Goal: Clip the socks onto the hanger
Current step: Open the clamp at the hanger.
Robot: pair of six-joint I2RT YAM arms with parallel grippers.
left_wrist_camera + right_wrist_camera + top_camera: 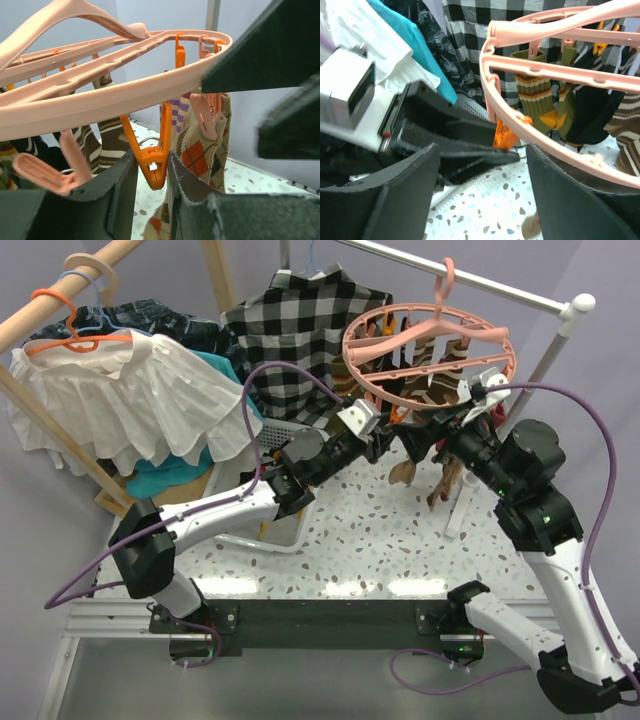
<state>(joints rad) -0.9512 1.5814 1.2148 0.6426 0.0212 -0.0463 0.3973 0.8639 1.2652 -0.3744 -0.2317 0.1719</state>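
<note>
The salmon-pink hanger ring (430, 340) hangs by its hook from the metal rail. Several socks are clipped under it: brown striped (432, 390) and argyle (446, 475). In the left wrist view my left gripper (152, 180) is shut on an orange clip peg (156, 162) that dangles from the ring (100, 95). The argyle sock (205, 150) hangs just behind the peg. My left gripper (393, 437) sits under the ring's near edge. My right gripper (480, 195) is open and empty and faces the left fingers (470, 150) and the orange peg (506, 134). Olive striped socks (535, 95) hang beyond.
A black-and-white checked shirt (290, 330) hangs behind the ring. A white blouse (130, 390) on an orange coat hanger (60, 325) hangs on a wooden rack at left. A white mesh basket (275, 530) stands under the left arm. The rail (480, 280) ends at a white post.
</note>
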